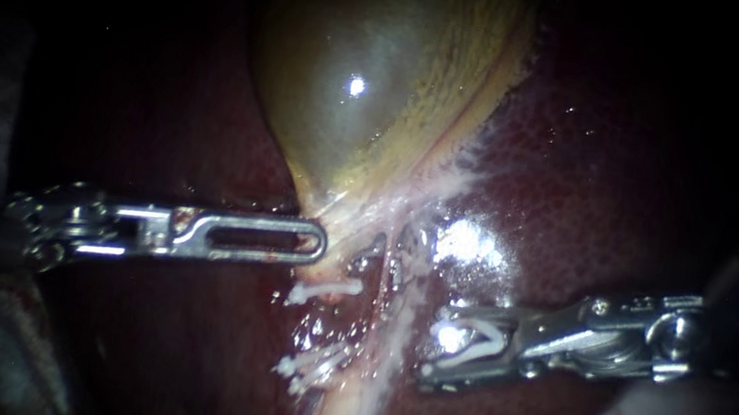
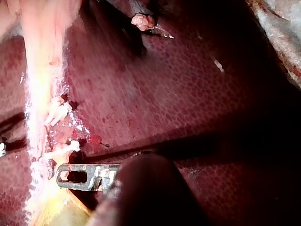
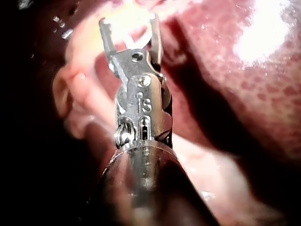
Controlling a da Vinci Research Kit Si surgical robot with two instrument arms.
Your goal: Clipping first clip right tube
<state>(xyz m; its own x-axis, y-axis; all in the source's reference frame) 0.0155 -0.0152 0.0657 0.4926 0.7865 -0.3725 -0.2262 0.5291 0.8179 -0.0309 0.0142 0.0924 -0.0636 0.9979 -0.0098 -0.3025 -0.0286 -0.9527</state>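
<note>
Two instruments work below the gallbladder (image 1: 377, 75).
Left instrument (image 1: 315, 243): claw together, tip at the gallbladder's neck. The right tube (image 1: 397, 335) runs down from that neck. Right instrument (image 1: 432, 347): claw spread, holding a white clip (image 1: 476, 338).

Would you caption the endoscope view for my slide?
Left instrument beside the gallbladder neck; right instrument holds a white clip over the liver.

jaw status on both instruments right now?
Left instrument: jaws closed; tip rests at the gallbladder neck.
Right instrument: jaws spread, holding a white clip.
</note>
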